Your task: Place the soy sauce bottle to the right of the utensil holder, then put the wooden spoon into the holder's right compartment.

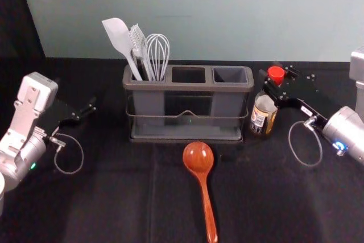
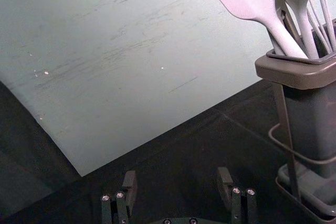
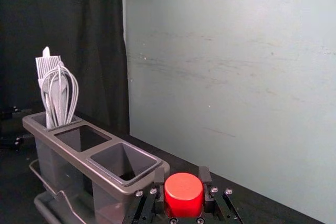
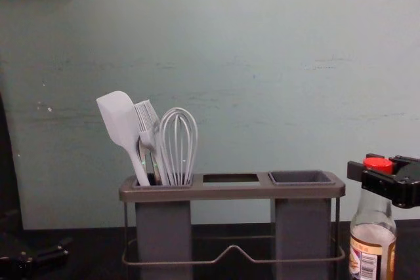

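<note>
Head view: right gripper (image 1: 273, 74) (beside holder (image 1: 188, 87))

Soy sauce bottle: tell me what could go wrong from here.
The right gripper holds the soy sauce bottle high, by its neck, so a sideways tug on release might tip it. The bottle is close beside the utensil holder; the gripper could knock that while backing off.

Head view downward, chest view level, 1 utensil holder (image 1: 187, 87) in both
</note>
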Robot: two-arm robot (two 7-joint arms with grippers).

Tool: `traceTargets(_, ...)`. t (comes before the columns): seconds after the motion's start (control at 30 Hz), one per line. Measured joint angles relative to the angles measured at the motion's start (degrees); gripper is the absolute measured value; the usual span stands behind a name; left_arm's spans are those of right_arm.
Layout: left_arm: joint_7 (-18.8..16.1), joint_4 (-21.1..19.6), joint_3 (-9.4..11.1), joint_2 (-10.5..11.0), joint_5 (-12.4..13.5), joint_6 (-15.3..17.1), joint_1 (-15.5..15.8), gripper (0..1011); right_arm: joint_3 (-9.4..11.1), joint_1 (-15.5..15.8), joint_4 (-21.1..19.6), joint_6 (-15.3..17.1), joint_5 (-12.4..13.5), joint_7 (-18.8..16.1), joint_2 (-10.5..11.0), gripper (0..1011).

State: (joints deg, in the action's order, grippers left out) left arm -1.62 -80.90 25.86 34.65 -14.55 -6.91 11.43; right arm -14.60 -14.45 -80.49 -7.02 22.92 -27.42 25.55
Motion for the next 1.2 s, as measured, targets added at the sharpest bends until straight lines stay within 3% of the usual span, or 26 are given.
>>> traceTargets(0.47,0.0,0.0,0.0,0.0,0.0,0.0,0.0,1005,-0.1,-0.5,0.6,0.0,-0.1,0.4,-0.8,392)
traceTargets(0.6,0.0,0.0,0.0,0.0,0.0,0.0,0.0,1005,0.0,-0.5,0.6,0.0,-0.1,0.6,-1.0,435)
traceTargets(0.9,0.0,0.0,0.0,0.0,0.0,0.0,0.0,1005,0.6,-0.3,-0.1,0.0,0.1,0.9,-1.1,741)
traceTargets(1.2,0.0,0.0,0.0,0.0,0.0,0.0,0.0,1005,1.9,1.2,-4.0,0.8,0.2,2.4,-0.2,980)
